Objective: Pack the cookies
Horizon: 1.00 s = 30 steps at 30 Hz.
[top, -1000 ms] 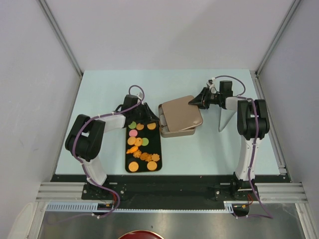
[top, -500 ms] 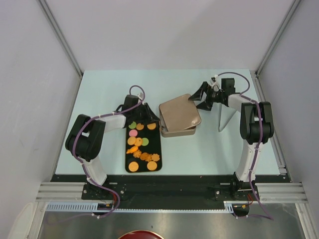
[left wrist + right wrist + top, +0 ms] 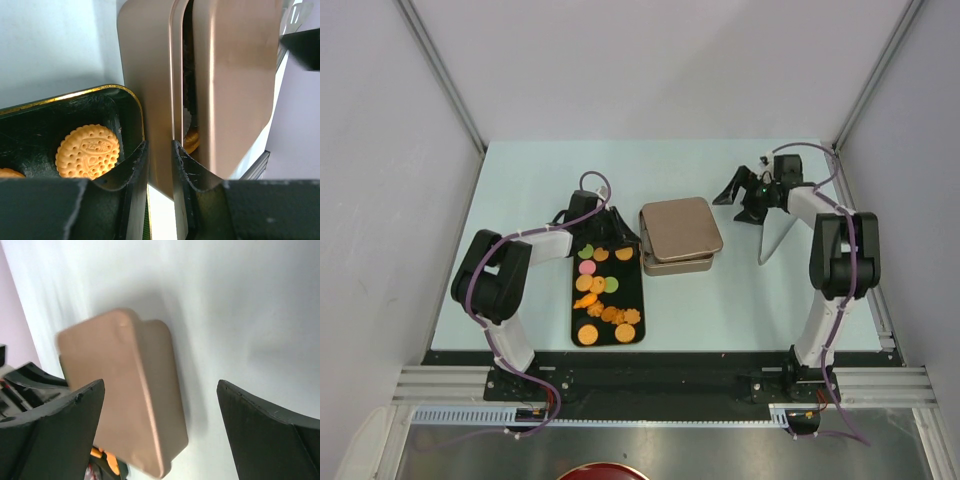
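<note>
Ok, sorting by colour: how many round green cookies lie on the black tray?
2 round green cookies: one far left, one mid-right on the black tray; others may be hidden.

The tray (image 3: 631, 268) with the cookies (image 3: 592, 284) lies on the table (image 3: 520, 190), just left of the tin (image 3: 676, 265), which has the lid (image 3: 680, 228) on top. The left gripper (image 3: 624, 236) sits at the tray's far right corner against the tin. The right gripper (image 3: 732, 206) is to the tin's far right, apart from it.

Far desk (image 3: 650, 170) and near-right desk lie free. The lidded tin (image 3: 680, 230) blocks the middle; tray (image 3: 635, 280) and left pincer (image 3: 625, 232) crowd its left side.
</note>
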Available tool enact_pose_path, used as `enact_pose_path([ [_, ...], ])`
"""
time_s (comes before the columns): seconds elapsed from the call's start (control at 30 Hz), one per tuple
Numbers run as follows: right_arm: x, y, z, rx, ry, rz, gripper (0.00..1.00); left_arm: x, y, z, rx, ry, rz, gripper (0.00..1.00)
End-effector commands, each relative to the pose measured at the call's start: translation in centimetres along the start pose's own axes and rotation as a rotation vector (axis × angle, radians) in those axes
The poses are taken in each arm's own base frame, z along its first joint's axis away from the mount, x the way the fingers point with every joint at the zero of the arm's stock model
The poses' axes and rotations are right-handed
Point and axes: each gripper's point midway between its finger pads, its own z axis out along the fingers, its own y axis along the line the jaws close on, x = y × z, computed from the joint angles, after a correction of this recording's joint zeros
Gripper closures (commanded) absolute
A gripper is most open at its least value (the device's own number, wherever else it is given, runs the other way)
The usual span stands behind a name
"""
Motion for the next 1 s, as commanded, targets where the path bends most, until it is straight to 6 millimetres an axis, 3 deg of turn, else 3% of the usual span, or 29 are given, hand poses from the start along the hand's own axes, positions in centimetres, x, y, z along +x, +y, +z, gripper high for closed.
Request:
enact_pose_path([
  [0.0, -5.3, 4.5, -5.8, 0.024, -0.237, -0.142, 0.00, -1.5, -2.2, -0.3, 0.054, -0.035, 0.048, 0.71],
  [0.23, -5.7, 7.0, -7.7, 0.033, -0.270, -0.200, 0.00, -1.3, -2.4, -0.5, 0.058, -0.033, 0.053, 0.71],
  [0.27, -6.0, 8.0, -8.8, 0.048, -0.306, -0.254, 0.00, -1.2, -2.4, -0.6, 0.058, -0.033, 0.053, 0.71],
  [0.3, -6.9, 7.5, -9.6, 0.147, -0.369, -0.297, 0.00, -1.3, -2.4, -0.6, 0.056, -0.036, 0.058, 0.71],
  [0.33, -6.2, 8.5, -9.8, 0.202, -0.388, -0.350, 0.00, -1.3, -2.3, -0.7, 0.052, -0.037, 0.058, 0.71],
  [0.37, -6.6, 9.6, -11.4, 0.261, -0.453, -0.430, 0.00, -1.3, -2.4, -0.8, 0.052, -0.037, 0.060, 0.71],
  [0.4, -7.9, 8.7, -13.2, 0.409, -0.564, -0.422, 0.00, -1.4, -2.4, -0.9, 0.051, -0.042, 0.063, 0.71],
  [0.43, -8.5, 9.3, -14.0, 0.433, -0.638, -0.405, 0.00, -1.4, -2.4, -0.9, 0.051, -0.044, 0.065, 0.71],
  [0.47, -8.2, 9.4, -14.0, 0.431, -0.663, -0.340, 0.00, -1.4, -2.3, -0.9, 0.050, -0.047, 0.062, 0.71],
  [0.53, -7.1, 11.0, -12.5, 0.231, -0.586, -0.276, 0.00, -1.4, -2.6, -0.8, 0.059, -0.044, 0.054, 0.71],
  [0.57, -7.2, 11.0, -12.3, 0.137, -0.535, -0.296, 0.09, -1.2, -2.6, -0.7, 0.062, -0.038, 0.051, 0.71],
  [0.6, -5.9, 11.1, -11.2, 0.033, -0.455, -0.246, 0.84, -1.2, -2.5, -0.7, 0.061, -0.037, 0.050, 0.71],
  [0.63, -6.4, 10.9, -11.2, 0.019, -0.469, -0.188, 1.00, -1.2, -2.7, -0.9, 0.063, -0.039, 0.053, 0.71],
  [0.77, -6.1, 9.2, -10.2, 0.086, -0.480, -0.139, 1.00, -1.2, -2.6, -1.2, 0.056, -0.047, 0.064, 0.71],
  [0.83, -5.1, 8.3, -9.3, 0.093, -0.403, -0.224, 1.00, -1.2, -2.7, -1.4, 0.057, -0.050, 0.065, 0.72],
  [0.87, -4.6, 7.8, -8.5, 0.107, -0.369, -0.250, 0.73, -1.3, -2.7, -1.5, 0.053, -0.053, 0.066, 0.71],
  [0.9, -3.5, 7.0, -7.8, 0.164, -0.317, -0.262, 0.63, -1.3, -2.7, -1.5, 0.053, -0.058, 0.069, 0.71],
  [0.93, -3.9, 6.0, -6.6, 0.221, -0.285, -0.295, 0.53, -1.4, -2.7, -1.6, 0.050, -0.061, 0.069, 0.71],
  [0.97, -3.7, 5.4, -6.0, 0.248, -0.251, -0.297, 0.86, -1.4, -2.5, -1.6, 0.044, -0.066, 0.065, 0.71],
])
